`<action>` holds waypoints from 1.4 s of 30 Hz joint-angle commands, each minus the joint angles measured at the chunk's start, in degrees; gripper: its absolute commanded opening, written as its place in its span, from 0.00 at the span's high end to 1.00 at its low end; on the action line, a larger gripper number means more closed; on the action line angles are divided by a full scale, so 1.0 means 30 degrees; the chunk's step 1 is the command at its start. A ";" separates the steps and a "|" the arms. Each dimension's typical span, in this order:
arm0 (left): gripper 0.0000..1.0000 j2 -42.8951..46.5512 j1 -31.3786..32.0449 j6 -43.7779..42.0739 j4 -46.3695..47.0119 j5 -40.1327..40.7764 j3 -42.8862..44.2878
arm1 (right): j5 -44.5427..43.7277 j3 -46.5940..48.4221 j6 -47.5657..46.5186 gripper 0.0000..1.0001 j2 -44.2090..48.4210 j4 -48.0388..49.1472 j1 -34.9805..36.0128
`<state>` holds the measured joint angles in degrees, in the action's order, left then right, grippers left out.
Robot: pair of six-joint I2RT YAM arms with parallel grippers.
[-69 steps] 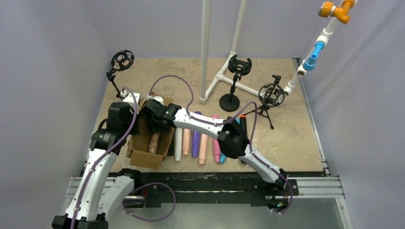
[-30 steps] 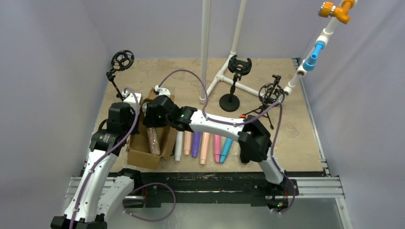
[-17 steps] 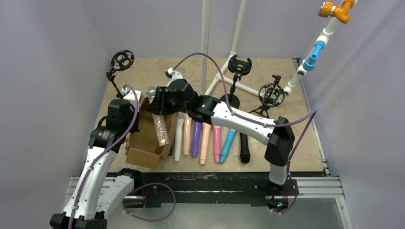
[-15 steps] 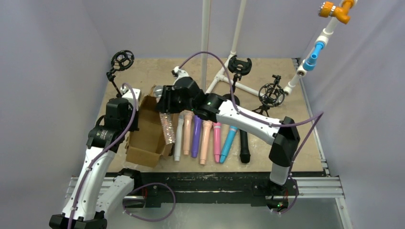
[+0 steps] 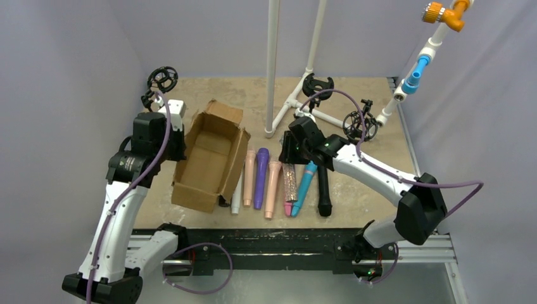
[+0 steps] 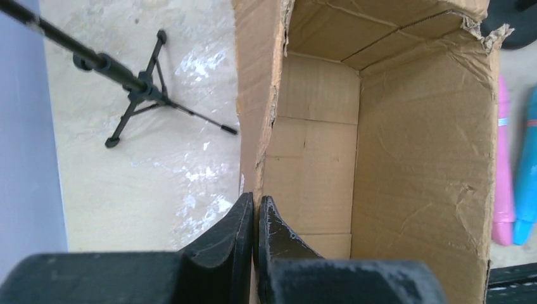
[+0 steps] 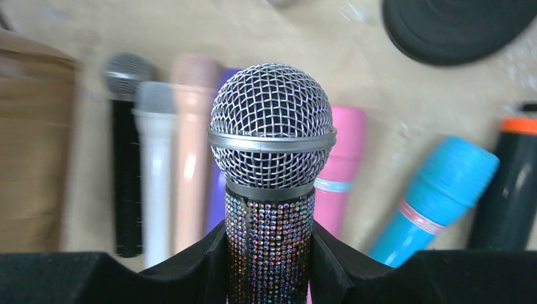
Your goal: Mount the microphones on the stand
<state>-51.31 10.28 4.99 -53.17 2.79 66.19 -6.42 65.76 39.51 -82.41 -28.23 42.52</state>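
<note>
My right gripper (image 5: 289, 161) is shut on the silver glitter microphone (image 5: 290, 182), which hangs above the row of microphones on the table. In the right wrist view the fingers (image 7: 271, 253) clamp its sparkly body just below the mesh head (image 7: 271, 126). Below lie white (image 5: 236, 199), peach (image 5: 249, 168), purple (image 5: 261, 177), a second peach (image 5: 272, 187), blue (image 5: 304, 183) and black (image 5: 324, 187) microphones. A pink one (image 7: 342, 164) lies under the glitter one. My left gripper (image 5: 179, 140) is shut on the left wall of the cardboard box (image 5: 212, 155). Stands are at far left (image 5: 163, 79), centre (image 5: 316, 85) and right (image 5: 360, 123).
The box (image 6: 380, 158) shows no microphones inside in the left wrist view, where my gripper (image 6: 255, 202) pinches its wall. A thin tripod stand (image 6: 136, 88) stands left of the box. White pipe posts (image 5: 272, 69) rise behind the row. A round black stand base (image 7: 456, 25) lies beyond the microphones.
My right gripper lifted the glitter microphone out of the box and carried it right, over the row. My left arm rose with the box wall.
</note>
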 commanded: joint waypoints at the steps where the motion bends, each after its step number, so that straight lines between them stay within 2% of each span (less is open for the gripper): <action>1: 1.00 -0.1050 0.0084 0.1258 0.0324 -0.1566 0.3828 | -0.0996 -0.1196 -0.0350 0.94 -0.0165 -0.0049 -0.0156; 4: 1.00 -0.2409 0.0088 0.1619 0.0828 -0.1210 0.5805 | -0.1121 -0.1473 0.0122 0.92 -0.0858 0.0493 -0.0180; 8: 1.00 -0.4193 0.0215 0.1873 0.2401 -0.0164 0.7062 | -0.1382 -0.1333 0.0940 0.90 -0.1733 0.1038 -0.0166; 11: 1.00 -0.6029 0.0603 0.2051 0.3202 0.0387 0.8146 | -0.2164 -0.1244 0.1461 0.85 -0.2375 0.1176 -0.0170; 16: 1.00 -0.8896 0.1248 0.1721 0.5033 0.1820 0.9164 | -0.2378 -0.1374 0.1956 0.70 -0.3076 0.1833 -0.0026; 24: 1.00 -1.3853 0.1318 0.1031 0.7056 0.3980 1.1816 | -0.3551 -0.0944 0.2393 0.68 -0.3656 0.1701 0.0861; 27: 1.00 -1.5441 0.1318 0.0883 0.7958 0.4206 1.2594 | -0.3685 -0.0811 0.2524 0.67 -0.4059 0.1694 0.1023; 33: 1.00 -1.8934 0.1318 0.0173 0.7817 0.3892 1.5462 | -0.3784 -0.0481 0.2681 0.67 -0.4756 0.1777 0.1248; 37: 0.66 -2.0402 0.1318 -0.0324 0.7125 0.3205 1.6980 | -0.3891 -0.0012 0.2681 0.67 -0.5181 0.1598 0.1432; 38: 0.56 -2.0625 0.1318 -0.0406 0.6825 0.2869 1.7326 | -0.3914 0.0108 0.2681 0.67 -0.5282 0.1501 0.1488; 39: 0.39 -2.0688 0.1333 -0.0493 0.6689 0.2563 1.7353 | -0.3980 0.0225 0.2681 0.67 -0.5393 0.1434 0.1560; 40: 0.28 -2.0613 0.1346 -0.0603 0.6668 0.2247 1.7169 | -0.4100 0.0291 0.2681 0.67 -0.5517 0.1378 0.1606; 42: 0.16 -2.0143 0.1347 -0.0864 0.6540 0.1659 1.6670 | -0.4238 0.0360 0.2706 0.65 -0.5644 0.1305 0.1695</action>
<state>-113.91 14.02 4.43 -33.91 11.64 114.41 -16.40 65.21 46.52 -98.24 -23.90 47.18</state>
